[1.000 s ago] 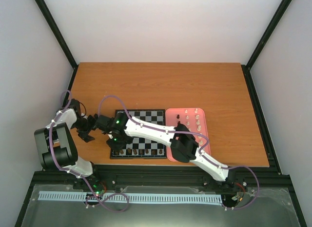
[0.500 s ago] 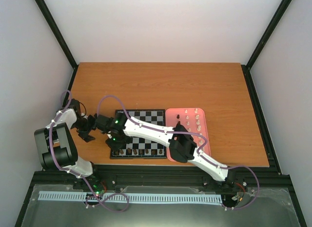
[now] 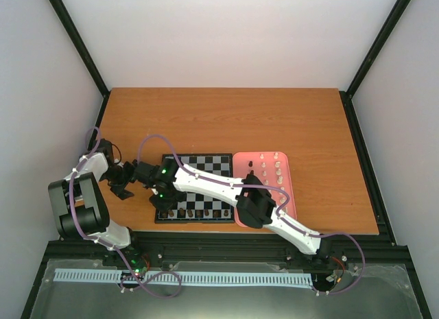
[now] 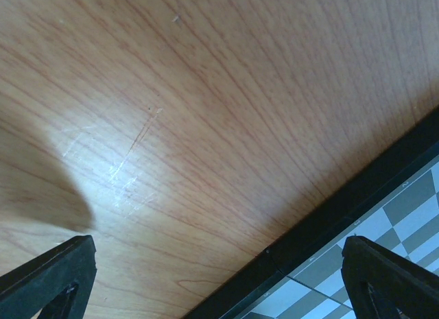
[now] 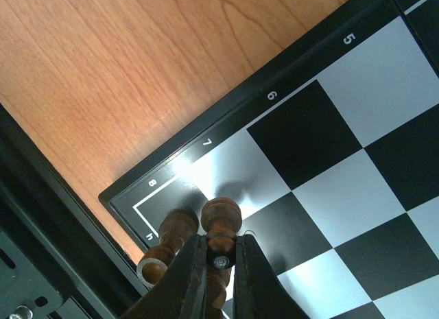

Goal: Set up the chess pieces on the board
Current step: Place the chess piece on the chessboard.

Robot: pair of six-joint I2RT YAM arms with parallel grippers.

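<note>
The board (image 3: 206, 161) lies at the table's near middle, with a row of dark chess pieces (image 3: 199, 213) along its near edge. My right gripper (image 5: 221, 247) is shut on a dark brown pawn (image 5: 221, 216), held just over the board's (image 5: 329, 188) near-left corner, by the squares marked 7 and 8. Another dark piece (image 5: 175, 233) stands touching close on its left. From above, the right gripper (image 3: 160, 202) is at that corner. My left gripper (image 4: 218, 243) is open with nothing in it, over bare wood beside the board's left edge (image 4: 405, 216).
A pink tray (image 3: 264, 158) holding several cream-white pieces (image 3: 274, 169) sits against the board's right side. The right arm stretches diagonally over the board and the tray. The left gripper (image 3: 122, 187) is low on the table left of the board.
The right arm has shifted slightly to the left with the pawn still gripped. The left arm has not moved.
</note>
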